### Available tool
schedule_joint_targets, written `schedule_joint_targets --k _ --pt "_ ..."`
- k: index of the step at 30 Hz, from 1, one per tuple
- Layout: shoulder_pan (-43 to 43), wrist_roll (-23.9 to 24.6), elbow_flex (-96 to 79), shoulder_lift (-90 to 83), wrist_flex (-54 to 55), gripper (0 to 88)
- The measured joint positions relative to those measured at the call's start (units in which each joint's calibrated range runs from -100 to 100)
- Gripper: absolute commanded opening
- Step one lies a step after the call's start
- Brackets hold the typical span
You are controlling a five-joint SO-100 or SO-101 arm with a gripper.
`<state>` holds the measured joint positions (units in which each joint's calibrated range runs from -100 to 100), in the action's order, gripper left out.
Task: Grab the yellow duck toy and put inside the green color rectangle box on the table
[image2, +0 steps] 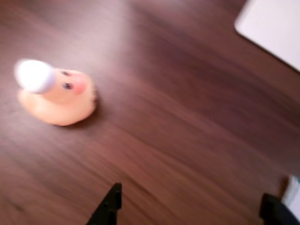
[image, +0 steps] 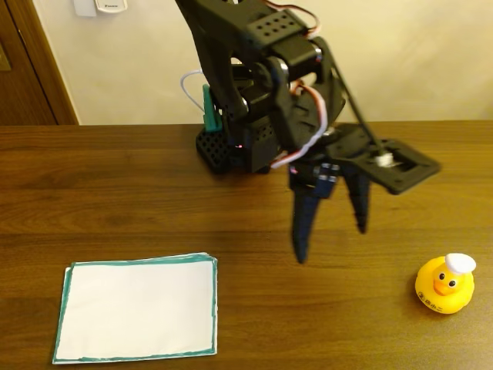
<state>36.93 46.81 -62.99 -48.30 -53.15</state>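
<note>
Fixed view — gripper (image: pixel 331 243) spread above the table (image: pixel 115 193), duck (image: pixel 445 284) near right edge.

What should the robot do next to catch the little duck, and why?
Probably swing the tool toward the yellow duck toy, to the right in the fixed view. Its fingers are spread open and hang above bare table, well short of the duck. The duck sits upright and apart from the green-bordered paper rectangle, so the tool has to get over it before it can lower and close.

Warm dim light, blurred wrist view
</note>
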Motion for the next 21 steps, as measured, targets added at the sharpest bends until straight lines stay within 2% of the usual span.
schedule_joint_targets --k 8,16,18,19,20,21 --pt "6.52 -1.47 2.47 12.95 14.15 48.3" --pt "15.13 0.83 -0.10 29.56 35.82 49.5" --pt "15.95 1.37 0.10 33.32 38.46 50.1" --pt "16.95 1.42 1.58 35.51 39.14 51.1" --pt "18.58 1.51 3.96 38.02 39.63 62.8" --pt "19.39 1.56 6.14 40.42 39.82 62.9"
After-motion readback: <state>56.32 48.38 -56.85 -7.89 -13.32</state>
